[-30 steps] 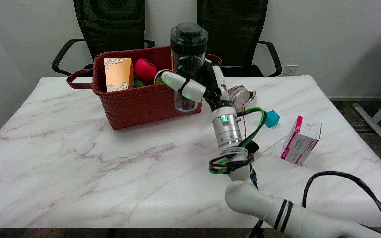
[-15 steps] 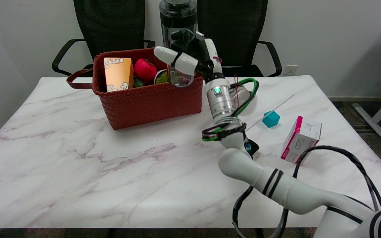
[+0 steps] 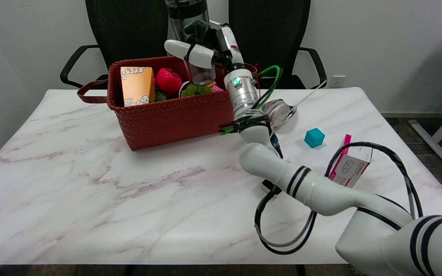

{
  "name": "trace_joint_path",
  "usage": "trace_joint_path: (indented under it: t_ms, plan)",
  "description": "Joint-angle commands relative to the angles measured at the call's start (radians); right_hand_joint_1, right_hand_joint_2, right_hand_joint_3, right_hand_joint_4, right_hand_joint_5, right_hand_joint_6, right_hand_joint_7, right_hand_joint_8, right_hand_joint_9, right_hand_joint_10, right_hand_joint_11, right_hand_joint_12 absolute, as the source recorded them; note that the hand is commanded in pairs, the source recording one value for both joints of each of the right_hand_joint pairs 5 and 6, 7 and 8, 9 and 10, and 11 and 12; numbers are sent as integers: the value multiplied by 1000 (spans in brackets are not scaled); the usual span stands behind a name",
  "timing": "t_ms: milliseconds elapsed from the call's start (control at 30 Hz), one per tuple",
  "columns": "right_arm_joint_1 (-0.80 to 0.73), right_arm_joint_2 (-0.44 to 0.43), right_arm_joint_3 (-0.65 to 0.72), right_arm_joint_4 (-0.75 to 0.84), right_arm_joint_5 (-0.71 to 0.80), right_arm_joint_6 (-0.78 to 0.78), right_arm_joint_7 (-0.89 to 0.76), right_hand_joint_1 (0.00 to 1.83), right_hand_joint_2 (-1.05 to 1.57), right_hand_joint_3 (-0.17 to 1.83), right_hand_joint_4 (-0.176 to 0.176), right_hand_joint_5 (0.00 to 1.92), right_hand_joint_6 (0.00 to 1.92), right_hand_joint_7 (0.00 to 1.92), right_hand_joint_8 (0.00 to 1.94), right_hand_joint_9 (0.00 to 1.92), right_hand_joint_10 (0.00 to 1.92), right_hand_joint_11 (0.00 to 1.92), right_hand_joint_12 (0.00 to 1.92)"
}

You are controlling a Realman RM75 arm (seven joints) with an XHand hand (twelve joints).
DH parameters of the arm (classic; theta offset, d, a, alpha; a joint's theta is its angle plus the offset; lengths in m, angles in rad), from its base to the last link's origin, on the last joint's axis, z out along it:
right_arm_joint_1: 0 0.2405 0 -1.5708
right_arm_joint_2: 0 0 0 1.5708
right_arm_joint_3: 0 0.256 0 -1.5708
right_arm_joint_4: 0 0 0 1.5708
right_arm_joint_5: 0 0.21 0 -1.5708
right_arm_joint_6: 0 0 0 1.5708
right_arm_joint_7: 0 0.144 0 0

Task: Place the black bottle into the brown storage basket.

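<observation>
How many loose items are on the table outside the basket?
4, all right of the basket: a shiny spoon nearest it, a teal block, a black item partly under the arm, and a pink-and-white box partly behind the arm's cable. The arm may hide more.

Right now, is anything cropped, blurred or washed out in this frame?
Head view: the dark translucent bottle, held by the right hand, is cropped by the top edge; focus is sharp, lighting even; soft shadows under the brown woven basket; mild glare on the silver foil pouch.
</observation>
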Motion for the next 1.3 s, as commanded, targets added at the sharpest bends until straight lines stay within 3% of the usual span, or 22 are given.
trace_joint_path:
  t_ms: [33, 400, 1300]
  plan:
    - [258, -138, -30, -372, -71, -77, -5, 956, 635, -159, 0, 891, 891, 1018, 1018, 822, 822, 499, 499]
    - [364, -233, -31, -642, -112, -98, 0, 904, 647, -175, 0, 905, 905, 975, 975, 772, 772, 408, 408]
    - [371, -293, -70, -676, -118, -225, -10, 833, 725, -175, 0, 863, 863, 896, 896, 672, 672, 263, 263]
